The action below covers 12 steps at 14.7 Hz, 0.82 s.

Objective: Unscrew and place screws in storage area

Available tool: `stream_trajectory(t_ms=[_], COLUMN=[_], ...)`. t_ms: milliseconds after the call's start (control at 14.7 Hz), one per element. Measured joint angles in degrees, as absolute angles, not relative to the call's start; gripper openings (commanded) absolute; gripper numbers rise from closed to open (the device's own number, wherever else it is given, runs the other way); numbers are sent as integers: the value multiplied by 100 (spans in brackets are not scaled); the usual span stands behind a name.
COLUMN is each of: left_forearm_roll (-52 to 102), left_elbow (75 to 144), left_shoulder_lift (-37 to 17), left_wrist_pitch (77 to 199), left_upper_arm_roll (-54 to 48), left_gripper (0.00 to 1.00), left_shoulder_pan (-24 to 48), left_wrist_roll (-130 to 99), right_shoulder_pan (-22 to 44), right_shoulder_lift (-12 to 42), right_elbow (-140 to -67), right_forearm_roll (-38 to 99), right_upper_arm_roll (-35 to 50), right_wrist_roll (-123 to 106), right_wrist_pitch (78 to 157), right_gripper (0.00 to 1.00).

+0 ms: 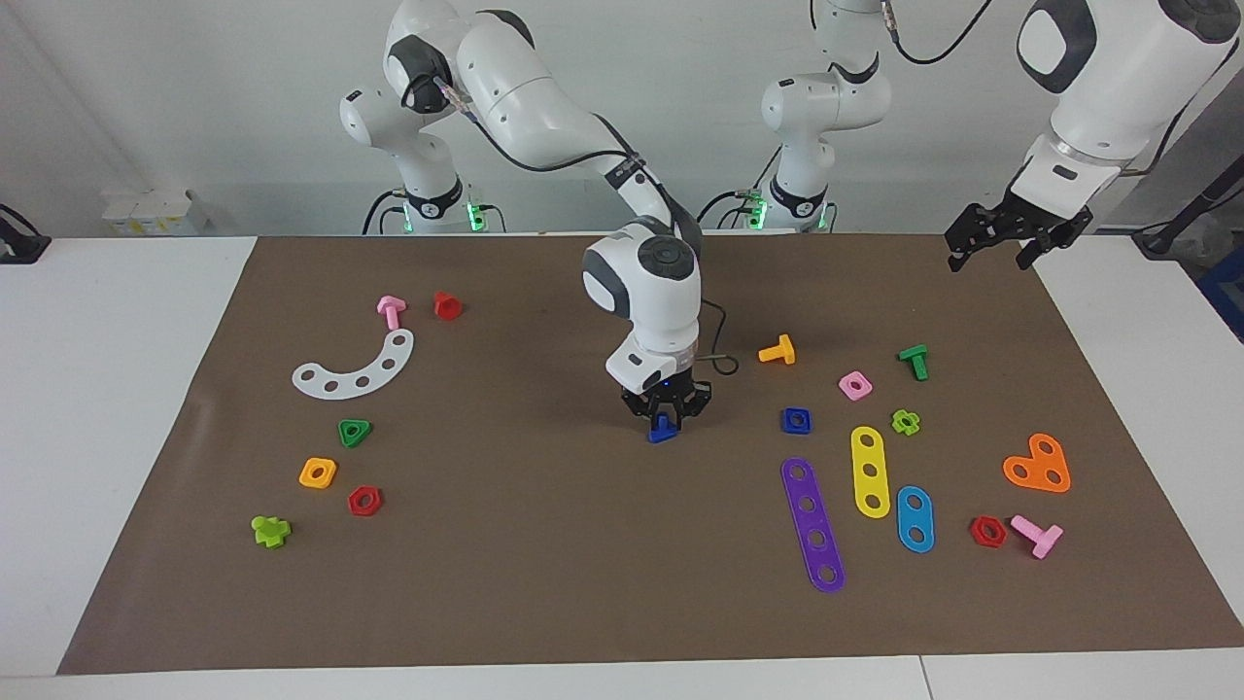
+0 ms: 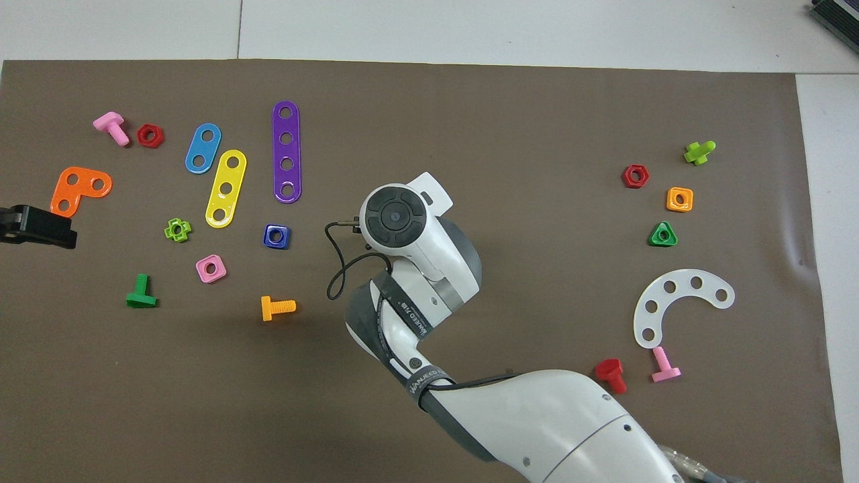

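A: Start with the big things. What carries it all?

B: A white surface point(image 1: 117, 408) with a brown mat point(image 1: 544, 564) across it. The right arm reaches down to the middle of the mat; the left arm waits, raised.

A: And the right end effector point(image 1: 665, 425)?

B: Low on the mat, its fingers closing around the dark-blue screw point(image 1: 663, 431), which sits between the fingertips and rests on the mat. In the overhead view the wrist hides both.

A: The left end effector point(image 1: 1001, 245)?

B: Up in the air over the mat's edge at the left arm's end, fingers spread apart, holding nothing.

A: What lies near the right end effector?

B: Toward the left arm's end, the purple strip point(image 1: 813, 524), then the blue square nut point(image 1: 796, 420) just beside the grasp, and the orange bolt point(image 1: 777, 351). Toward the right arm's end, well apart, the white curved strip point(image 1: 356, 368) and the green triangular nut point(image 1: 355, 432).
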State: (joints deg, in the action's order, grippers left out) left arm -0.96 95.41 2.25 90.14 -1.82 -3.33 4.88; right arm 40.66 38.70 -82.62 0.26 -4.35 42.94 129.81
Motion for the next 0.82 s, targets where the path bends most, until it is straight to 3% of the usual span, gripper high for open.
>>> stream_trajectory(t_ms=[273,341,818], left_forearm_roll=[-83,-82,-82], left_elbow=[9541,9541,9532], left_shoulder_lift=[226,226,225], left_wrist_pitch=[9035,9047,9222], left_upper_arm_roll=[-197,-215,-267], left_gripper=[100,100,100], left_shoulder_pan=[-327,-324,-319], left_wrist_roll=[488,488,478], right_shoulder_pan=[4066,4066,4046], right_shoulder_lift=[3867,3867,3861], right_elbow=[-8263,-8263,-8248], right_forearm_roll=[-113,-117,-229], right_upper_arm_roll=[-436,-436,-458], right_wrist_roll=[4294,4294,4280], right_wrist_pitch=[12981,12981,12981], right_gripper=[29,0,0])
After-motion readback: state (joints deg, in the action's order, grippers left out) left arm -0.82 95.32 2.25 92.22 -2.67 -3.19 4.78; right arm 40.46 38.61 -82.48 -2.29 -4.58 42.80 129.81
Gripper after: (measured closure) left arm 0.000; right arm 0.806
